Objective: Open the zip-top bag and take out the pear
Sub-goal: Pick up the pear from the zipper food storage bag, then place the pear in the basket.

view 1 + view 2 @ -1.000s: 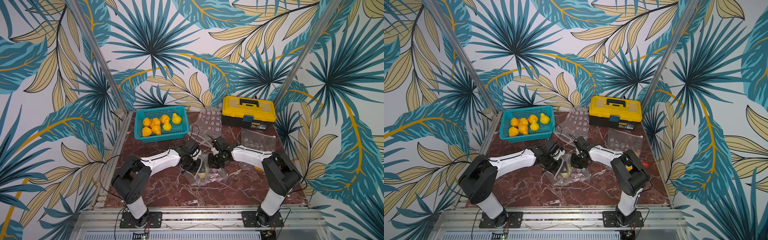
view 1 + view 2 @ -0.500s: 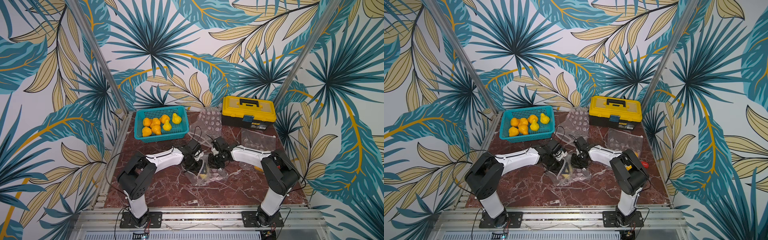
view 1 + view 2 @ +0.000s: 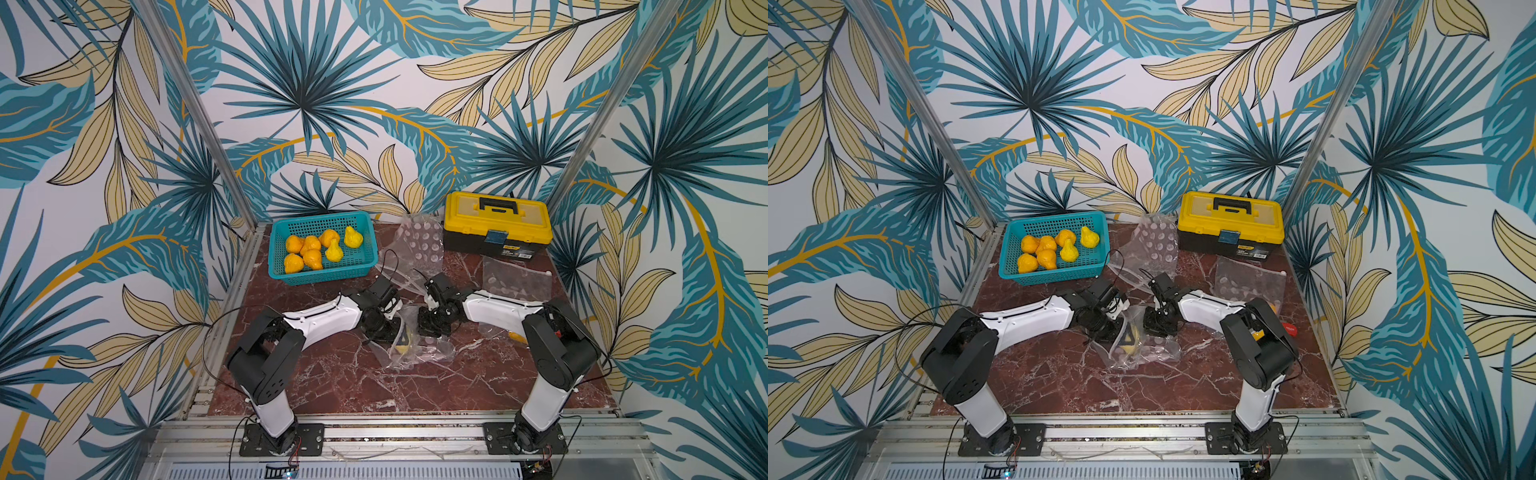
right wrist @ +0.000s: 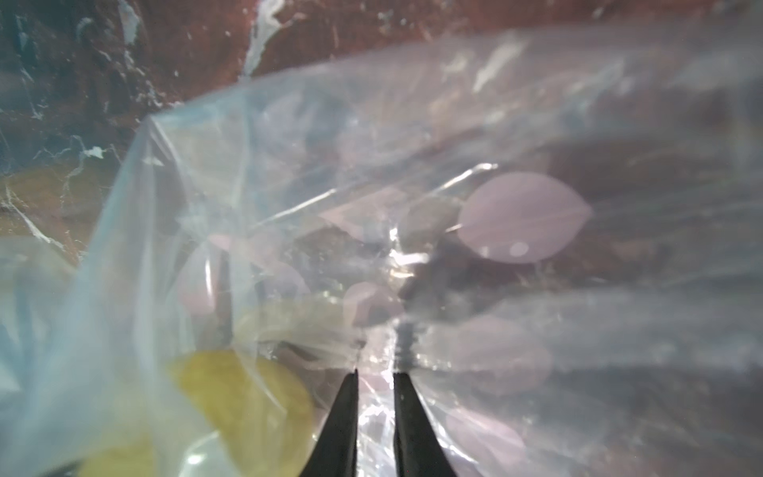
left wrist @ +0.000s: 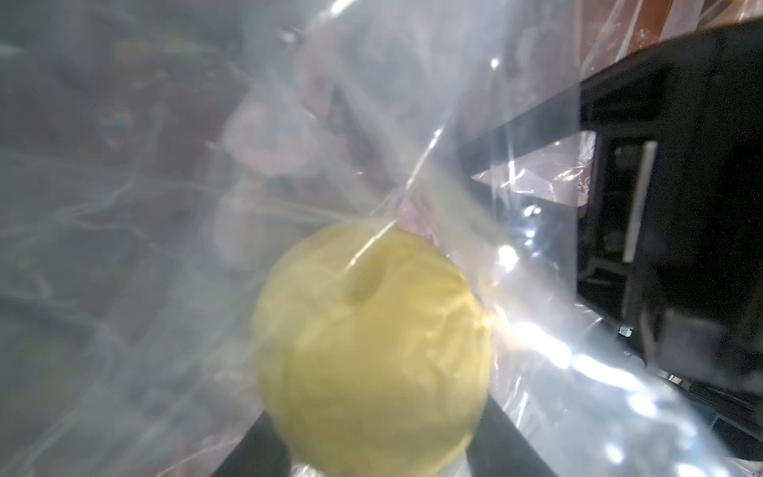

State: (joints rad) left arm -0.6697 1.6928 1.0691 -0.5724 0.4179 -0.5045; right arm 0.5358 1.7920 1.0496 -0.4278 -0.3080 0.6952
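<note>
Left gripper (image 5: 371, 462) jaws spread either side of the pear (image 5: 371, 351), fruit sitting between them, can't tell if they press on it yet. The pear is inside the bag (image 3: 415, 353), mid-table, seen in both top views as a yellow patch through clear film (image 3: 1131, 334).

Right gripper (image 4: 375, 371) jaws nearly together, pinching a fold of bag film. Likely reason: right holds the bag toward its closed end so the left can reach in for the fruit.

Room, left to right: the basket (image 3: 365, 232) of 7 fruits is back-left, well apart from the work. 1 spare bag (image 3: 417, 245) is propped at the back just behind the grippers; another spare bag (image 3: 515, 278) lies flat behind the right forearm. The toolbox (image 3: 496, 224) is back-right, clear of both arms. The table (image 3: 374, 395) is bare toward the near edge, so that looks like the free direction for pulling out.

Risk guess: film draped over the pear could get dragged along with it.
</note>
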